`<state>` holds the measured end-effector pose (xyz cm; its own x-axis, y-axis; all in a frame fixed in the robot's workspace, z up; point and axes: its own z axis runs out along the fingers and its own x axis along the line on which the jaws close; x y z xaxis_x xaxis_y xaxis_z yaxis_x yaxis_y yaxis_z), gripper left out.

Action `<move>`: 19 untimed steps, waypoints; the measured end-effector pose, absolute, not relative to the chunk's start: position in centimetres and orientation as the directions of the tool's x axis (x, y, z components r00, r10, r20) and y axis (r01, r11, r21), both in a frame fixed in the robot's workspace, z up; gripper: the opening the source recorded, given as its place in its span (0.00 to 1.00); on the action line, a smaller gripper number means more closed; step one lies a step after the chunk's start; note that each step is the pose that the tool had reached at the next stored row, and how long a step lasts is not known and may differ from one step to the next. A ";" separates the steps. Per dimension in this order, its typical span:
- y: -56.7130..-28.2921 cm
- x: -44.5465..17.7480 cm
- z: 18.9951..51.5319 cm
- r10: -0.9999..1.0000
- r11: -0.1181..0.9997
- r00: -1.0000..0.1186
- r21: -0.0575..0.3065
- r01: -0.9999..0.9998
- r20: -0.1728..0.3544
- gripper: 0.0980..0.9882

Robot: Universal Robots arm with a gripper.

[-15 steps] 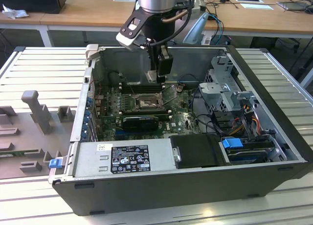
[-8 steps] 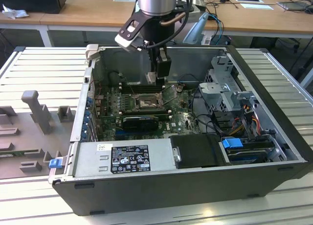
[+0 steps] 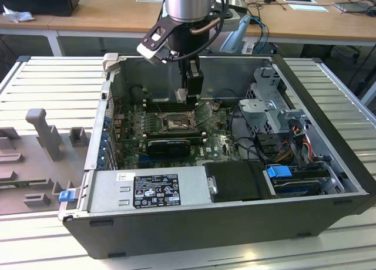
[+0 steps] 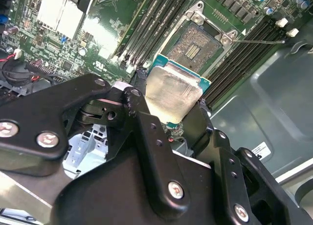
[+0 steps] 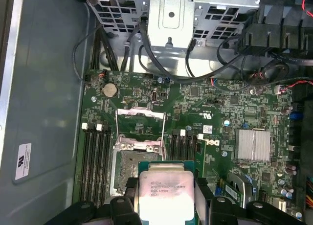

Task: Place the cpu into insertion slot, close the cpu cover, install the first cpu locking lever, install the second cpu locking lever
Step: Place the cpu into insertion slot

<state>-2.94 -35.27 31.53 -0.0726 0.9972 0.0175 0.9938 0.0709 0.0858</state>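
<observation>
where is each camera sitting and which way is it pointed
Exterior view: off the arm, above the open case, looking down into it; the arm and hand reach in from above.
First wrist view: on the wrist, looking past the hand at the board; dark fingers flank the cpu near the slot, cover open.
Second wrist view: on the wrist, looking along the fingers to the cpu, with the slot beyond.
Shared: both wrist views show the held cpu and the empty slot.

Both wrist views close above cpu (image 4: 171, 93)
</observation>
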 end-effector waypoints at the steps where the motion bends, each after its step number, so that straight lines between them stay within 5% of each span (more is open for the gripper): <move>1: -35.3 -2.9 31.5 0.997 0.071 -0.073 0.086 0.994 0.018 0.50; 19: -35.2 -3.6 29.9 0.999 -0.036 0.035 0.086 0.996 0.017 0.50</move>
